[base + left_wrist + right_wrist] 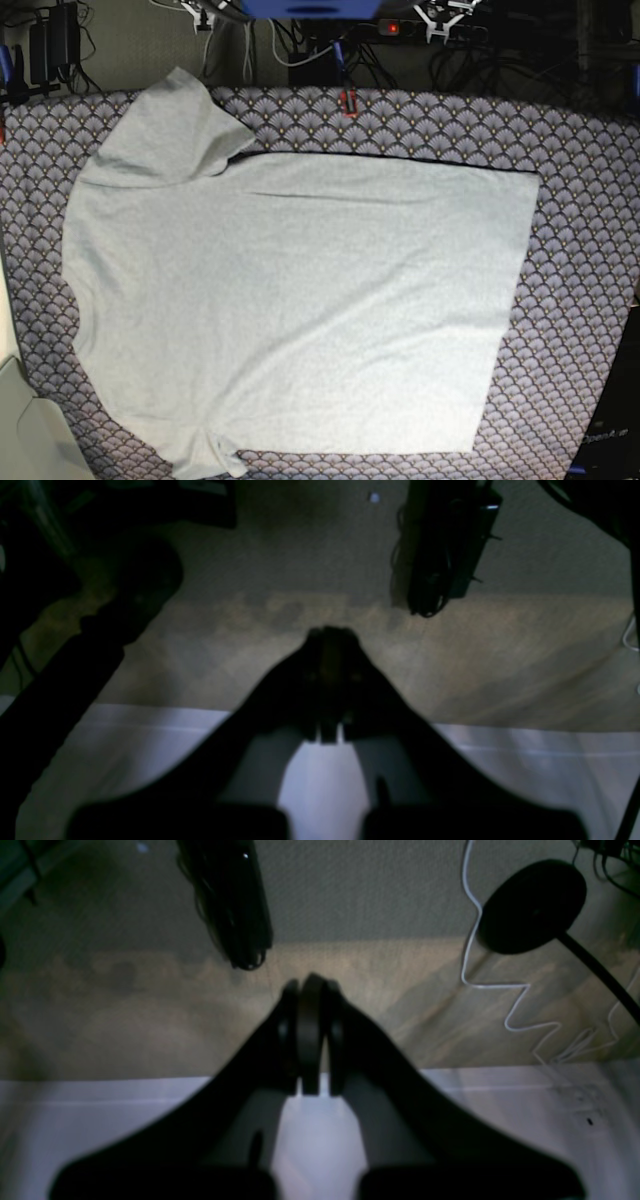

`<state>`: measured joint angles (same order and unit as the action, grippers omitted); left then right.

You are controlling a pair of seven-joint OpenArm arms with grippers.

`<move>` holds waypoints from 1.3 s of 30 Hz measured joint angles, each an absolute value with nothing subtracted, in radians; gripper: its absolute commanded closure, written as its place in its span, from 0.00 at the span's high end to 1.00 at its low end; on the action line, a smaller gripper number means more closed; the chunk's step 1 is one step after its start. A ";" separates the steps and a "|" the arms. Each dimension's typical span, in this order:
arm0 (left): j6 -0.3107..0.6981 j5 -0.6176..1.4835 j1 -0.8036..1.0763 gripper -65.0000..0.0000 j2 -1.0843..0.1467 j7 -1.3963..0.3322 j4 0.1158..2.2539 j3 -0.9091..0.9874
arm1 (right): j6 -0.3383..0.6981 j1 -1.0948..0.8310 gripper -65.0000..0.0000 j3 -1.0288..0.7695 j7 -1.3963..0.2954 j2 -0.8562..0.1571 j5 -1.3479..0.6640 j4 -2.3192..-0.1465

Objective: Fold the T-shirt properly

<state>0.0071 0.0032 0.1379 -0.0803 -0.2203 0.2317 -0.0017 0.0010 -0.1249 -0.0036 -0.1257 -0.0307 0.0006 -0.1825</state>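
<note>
Both sets of fingers, left (330, 680) and right (310, 1035), I see pressed closed on nothing. The T-shirt (300, 310) lies flat across my worktop (580, 200), one sleeve toward the far-left corner, cables (300, 45) beyond the far edge.

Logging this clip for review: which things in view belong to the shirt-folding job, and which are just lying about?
Belongs to the job:
- T-shirt, spread flat, plain side up
- left claw, shut, holding nothing
- right claw, shut, holding nothing

Just lying about:
- fan-patterned tablecloth under the shirt
- white cable on the floor
- round black base on the floor
- power strip behind the table
</note>
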 measured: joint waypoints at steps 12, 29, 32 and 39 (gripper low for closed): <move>0.007 0.003 0.138 0.00 -0.080 -0.220 0.238 -0.002 | 0.001 -0.136 0.00 -0.004 -0.119 -0.030 0.001 -0.186; 0.007 0.004 0.138 0.00 -0.072 -0.220 0.242 -0.001 | 0.001 -0.136 0.00 -0.004 -0.119 -0.030 0.001 -0.187; 0.007 0.004 0.138 0.00 -0.072 -0.220 0.242 -0.002 | 0.001 -0.136 0.00 -0.004 -0.119 -0.030 0.001 -0.187; 0.007 0.004 0.138 0.00 -0.072 -0.200 0.242 -0.002 | 0.001 -0.131 0.00 -0.004 -0.119 -0.031 0.001 -0.188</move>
